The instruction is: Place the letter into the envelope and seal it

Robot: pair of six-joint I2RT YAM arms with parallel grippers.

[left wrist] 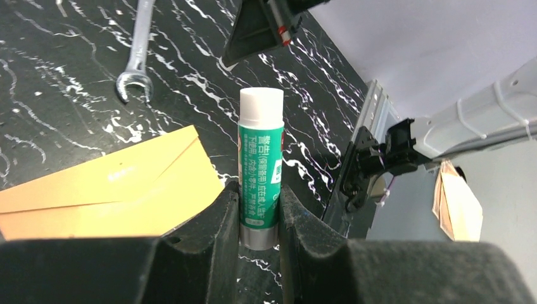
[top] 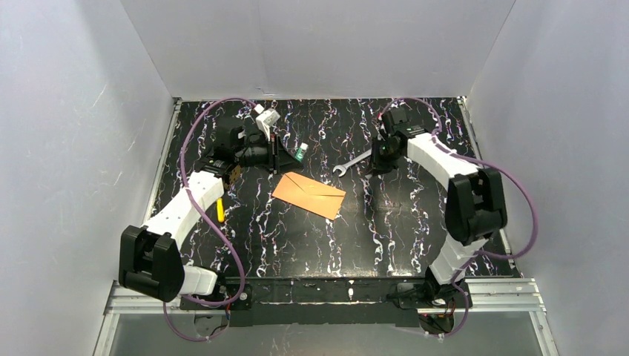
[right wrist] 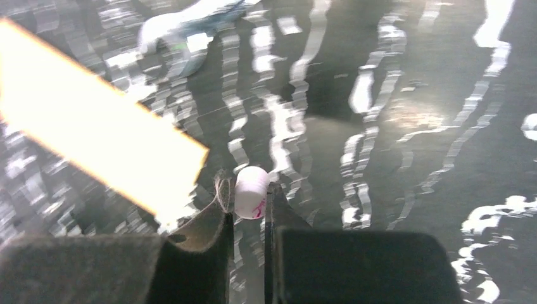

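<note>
The orange-brown envelope point(top: 308, 194) lies flat mid-table with its flap down; it also shows in the left wrist view point(left wrist: 107, 190) and, overexposed, in the right wrist view point(right wrist: 95, 139). The letter shows in no view. My left gripper point(top: 291, 154) hovers just behind the envelope, shut on a green glue stick point(left wrist: 260, 164) with a white top, held by its lower end. My right gripper point(top: 374, 165), to the right of the envelope, is shut on a small white cap point(right wrist: 251, 192) with pink marks.
A silver wrench point(top: 350, 163) lies between the grippers behind the envelope and shows in the left wrist view point(left wrist: 136, 57). A yellow object point(top: 220, 211) lies beside the left arm. White walls enclose the black marbled table point(top: 386, 237).
</note>
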